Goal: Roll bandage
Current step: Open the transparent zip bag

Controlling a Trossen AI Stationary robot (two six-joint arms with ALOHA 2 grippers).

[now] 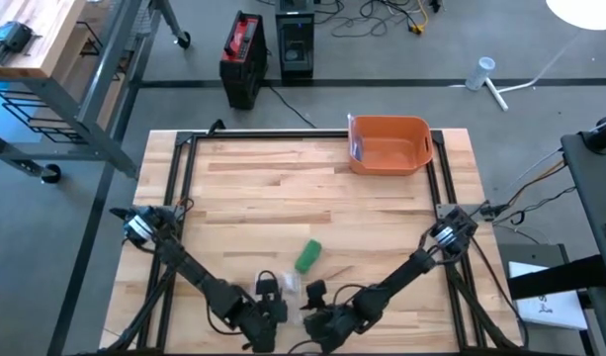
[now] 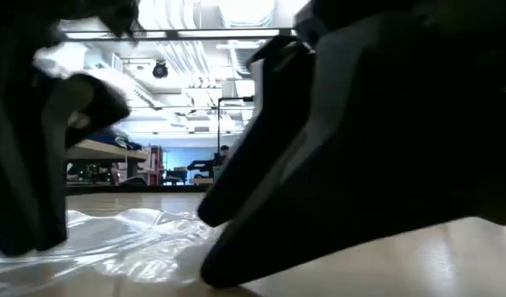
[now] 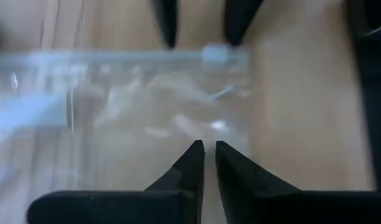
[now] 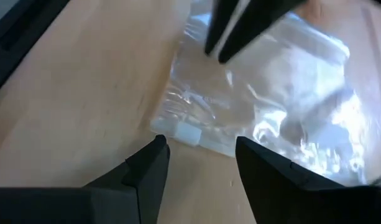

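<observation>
The left gripper [image 3: 209,155] is seen nearly clenched on the edge of a clear plastic bag [image 3: 146,112] at the table's 6 o'clock edge. The right gripper [image 4: 199,155] is held released just beside it, fingers spread over the bag's zip corner. A green bandage roll [image 1: 308,255] lies apart, toward 12 o'clock from both grippers. An orange bin [image 1: 389,144] is set at the wooden table's [image 1: 263,188] 1 o'clock corner

One green bandage roll [image 1: 308,255], one clear plastic bag [image 4: 265,118], one orange bin [image 1: 389,144], two claws
</observation>
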